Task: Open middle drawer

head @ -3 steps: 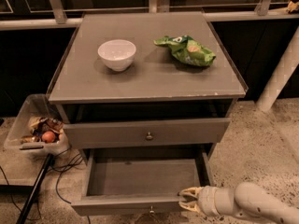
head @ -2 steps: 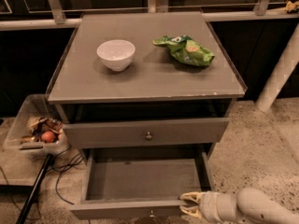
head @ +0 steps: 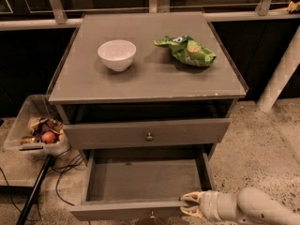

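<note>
The middle drawer (head: 140, 182) is pulled far out of the grey cabinet, and its empty inside shows. Its low front (head: 122, 211) carries a small knob (head: 151, 214) at the bottom edge of the view. My gripper (head: 186, 205) is at the right end of that front. One finger is inside the drawer and one is outside, opening around the front panel. The taller top drawer (head: 147, 134) with its bigger knob is pushed in above. The lowest drawer is hidden.
A white bowl (head: 117, 54) and a green chip bag (head: 187, 50) lie on the cabinet top (head: 145, 81). A clear bin (head: 35, 128) of objects stands at the left with a dark pole and cables. A white post (head: 281, 71) stands at the right.
My gripper and forearm have barely moved at the drawer's front. The drawer stays pulled out about as far as before.
</note>
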Motion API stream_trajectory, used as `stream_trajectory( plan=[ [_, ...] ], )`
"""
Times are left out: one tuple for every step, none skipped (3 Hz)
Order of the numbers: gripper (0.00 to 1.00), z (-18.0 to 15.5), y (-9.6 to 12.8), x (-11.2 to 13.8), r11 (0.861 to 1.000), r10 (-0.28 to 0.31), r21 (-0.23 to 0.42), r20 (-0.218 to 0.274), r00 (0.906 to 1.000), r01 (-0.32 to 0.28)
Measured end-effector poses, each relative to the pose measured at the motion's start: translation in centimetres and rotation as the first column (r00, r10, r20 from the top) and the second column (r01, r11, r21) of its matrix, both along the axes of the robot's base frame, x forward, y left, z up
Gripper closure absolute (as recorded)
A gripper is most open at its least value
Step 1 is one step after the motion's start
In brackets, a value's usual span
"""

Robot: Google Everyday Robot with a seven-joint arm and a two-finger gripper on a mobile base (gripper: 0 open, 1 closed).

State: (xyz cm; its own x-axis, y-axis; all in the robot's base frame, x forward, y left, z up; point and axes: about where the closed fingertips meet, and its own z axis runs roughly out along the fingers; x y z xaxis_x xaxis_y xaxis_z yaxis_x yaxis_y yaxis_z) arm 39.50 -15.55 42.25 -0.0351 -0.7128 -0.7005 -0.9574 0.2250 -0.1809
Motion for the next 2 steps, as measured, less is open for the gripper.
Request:
stream_trajectory(
  plan=[
    [0.38,0.00,0.00,0.00,1.000,0.000,0.000,0.000,1.0000,0.000],
    [0.14,0.00,0.01,0.00,1.000,0.000,0.000,0.000,1.0000,0.000]
  ],
)
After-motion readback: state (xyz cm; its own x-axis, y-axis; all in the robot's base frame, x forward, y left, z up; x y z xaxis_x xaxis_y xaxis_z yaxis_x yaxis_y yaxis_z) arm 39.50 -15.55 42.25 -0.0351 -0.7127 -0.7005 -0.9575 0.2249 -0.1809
